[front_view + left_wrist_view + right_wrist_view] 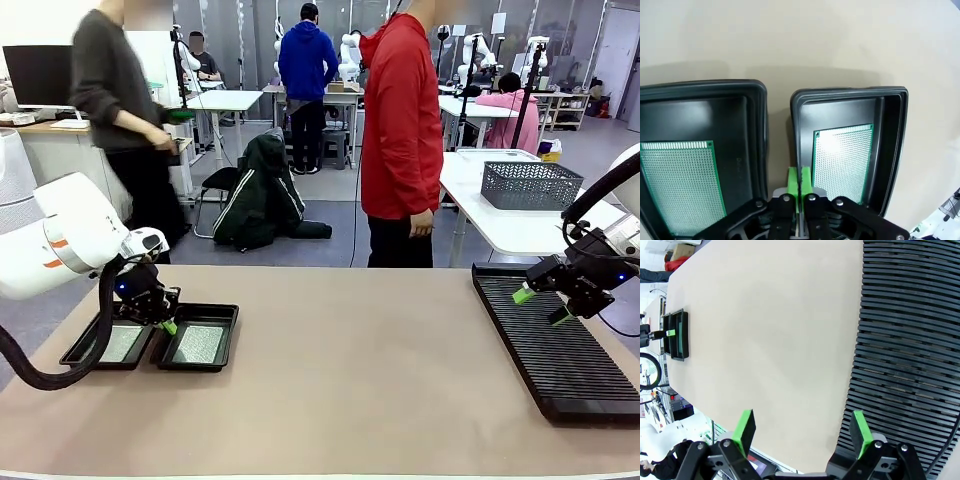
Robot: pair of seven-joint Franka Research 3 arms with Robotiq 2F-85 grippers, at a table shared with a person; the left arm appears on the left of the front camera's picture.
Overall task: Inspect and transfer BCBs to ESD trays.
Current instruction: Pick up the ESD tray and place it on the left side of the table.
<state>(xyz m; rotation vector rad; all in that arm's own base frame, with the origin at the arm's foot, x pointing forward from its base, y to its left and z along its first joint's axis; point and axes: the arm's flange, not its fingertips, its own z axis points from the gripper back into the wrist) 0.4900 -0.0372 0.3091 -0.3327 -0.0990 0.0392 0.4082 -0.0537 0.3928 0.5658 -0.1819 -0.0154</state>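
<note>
Two ESD trays (150, 342) sitting side by side on desk (350, 390), one BCB (842, 160) lying flat in each. Left claw (799, 181) gripping left rim of right-hand tray, pads closed on it. Right claw (804, 434) hanging spread over ribbed rack (555, 345), empty. Transfer looking complete; next move likely calling for left arm lifting clear.

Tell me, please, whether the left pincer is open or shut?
Shut: the left pincer has its green pads closed on the left rim of the right-hand ESD tray.

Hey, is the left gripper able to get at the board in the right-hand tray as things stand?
Probably yes. The left gripper is shut on the left rim of the right-hand tray, beside that board, which lies uncovered; it would need to open first.
</note>
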